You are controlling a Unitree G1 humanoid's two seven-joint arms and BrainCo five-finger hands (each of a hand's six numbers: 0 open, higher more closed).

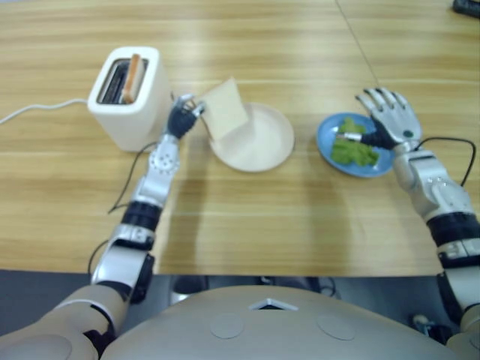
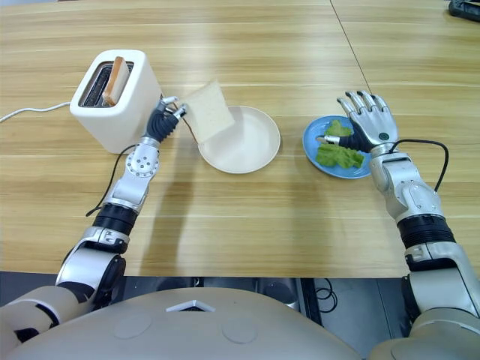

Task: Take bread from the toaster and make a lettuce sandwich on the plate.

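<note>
Left hand point(image 2: 163, 116) grips pale square bread slice point(image 2: 210, 111) above left rim of round cream plate point(image 2: 255, 161). Right hand point(image 2: 369, 120): splayed, empty, right of plate.

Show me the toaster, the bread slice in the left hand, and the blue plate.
toaster point(image 1: 131, 116), left eye view, white front wall.
bread slice point(image 1: 226, 110), left eye view, middle of its flat face.
blue plate point(image 2: 310, 145), right eye view, bare left rim.

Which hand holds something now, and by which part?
The left hand holds a bread slice by its left edge, above the plate. The right hand is open and holds nothing.
</note>
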